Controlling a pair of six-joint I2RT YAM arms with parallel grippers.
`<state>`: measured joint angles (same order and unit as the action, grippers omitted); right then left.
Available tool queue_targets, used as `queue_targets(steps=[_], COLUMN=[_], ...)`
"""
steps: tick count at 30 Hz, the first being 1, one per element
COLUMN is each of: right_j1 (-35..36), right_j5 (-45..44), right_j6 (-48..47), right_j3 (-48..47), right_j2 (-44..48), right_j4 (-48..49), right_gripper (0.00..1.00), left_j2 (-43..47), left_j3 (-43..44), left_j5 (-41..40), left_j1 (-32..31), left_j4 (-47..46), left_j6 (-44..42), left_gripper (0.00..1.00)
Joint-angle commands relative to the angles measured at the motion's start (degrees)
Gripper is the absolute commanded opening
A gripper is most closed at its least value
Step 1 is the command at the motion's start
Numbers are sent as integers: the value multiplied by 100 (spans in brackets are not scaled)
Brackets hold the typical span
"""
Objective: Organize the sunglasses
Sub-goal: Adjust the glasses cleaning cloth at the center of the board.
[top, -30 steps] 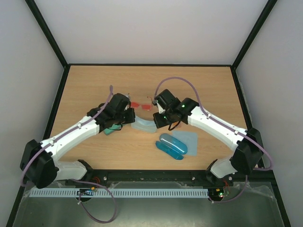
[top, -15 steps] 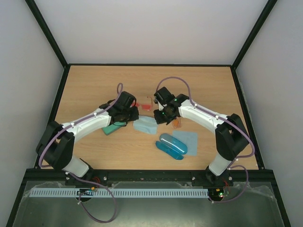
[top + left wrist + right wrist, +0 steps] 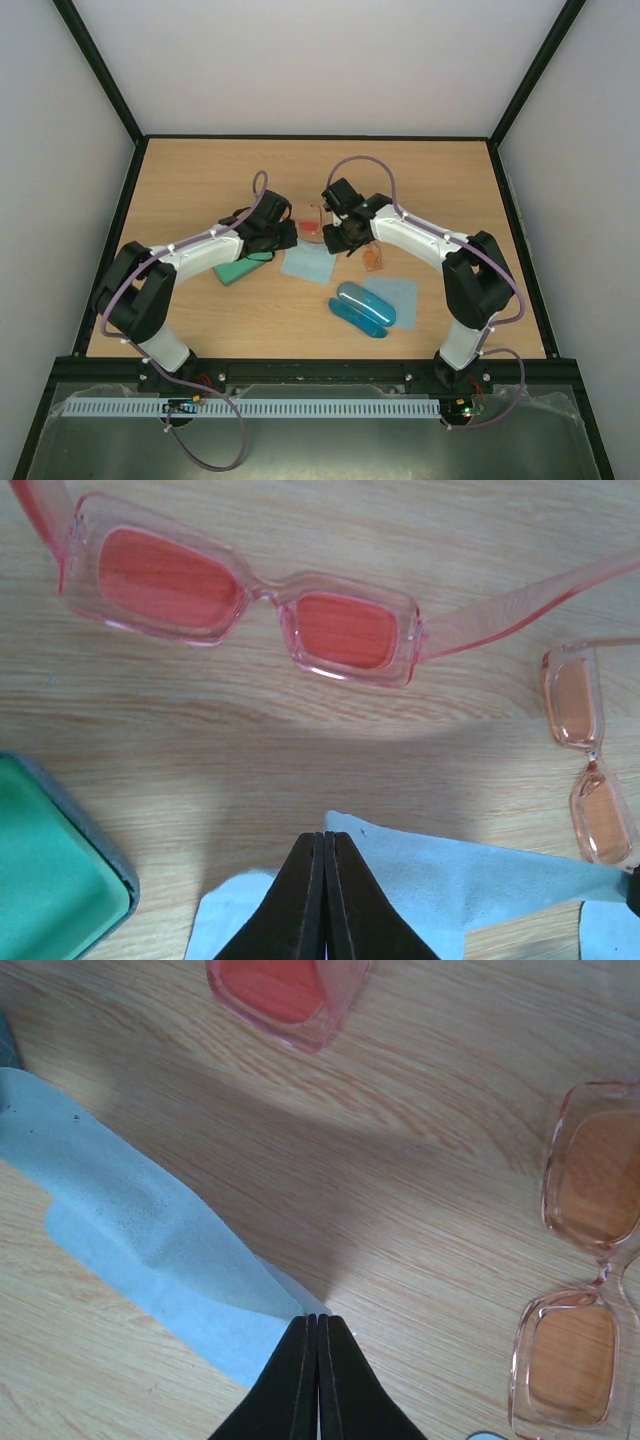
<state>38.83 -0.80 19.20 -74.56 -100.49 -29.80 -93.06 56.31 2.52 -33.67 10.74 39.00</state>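
Pink-red sunglasses [image 3: 268, 598] lay on the bench [image 3: 200, 730] just ahead of the left tool [image 3: 325, 836], their long axis crosswise to its fingers. That tool was closed, pinching the far edge of the pale blue cloth [image 3: 450, 880]. The right tool [image 3: 318, 1322] was likewise clamped on a corner of the same cloth. Orange sunglasses [image 3: 590, 1175] lay to the right of the right tool, their long axis roughly along its fingers and clear of the cloth. By my reading, the right arm was nearer that pair, but it would have to release the cloth first.
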Motion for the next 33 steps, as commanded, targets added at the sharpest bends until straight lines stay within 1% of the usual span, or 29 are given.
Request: queue_targets(steps=[1,4,16,24,33], right_j1=[-33,-28,-27,78,326], right_j5=[-183,-114,412,613,623], right_j6=[-91,-79,71,84,178], right_j3=[-213,-155,602,761,868], right_j2=[-124,-103,66,40,-39], right_j4=[-77,-59,319,407,482], right_gripper=[1,1,1,1,1], left_j2=[-81,-55,-37,-17,-37], left_j3=[55,-31,-648,-800,-955], left_j5=[-103,-121,-57,-59,-94], left_j1=[74,89,94,90,89], left_j4=[-266,-302,-772,-837,-897], left_j6=[-89,-91,-5,25,25], left_gripper=[2,2,2,2,2])
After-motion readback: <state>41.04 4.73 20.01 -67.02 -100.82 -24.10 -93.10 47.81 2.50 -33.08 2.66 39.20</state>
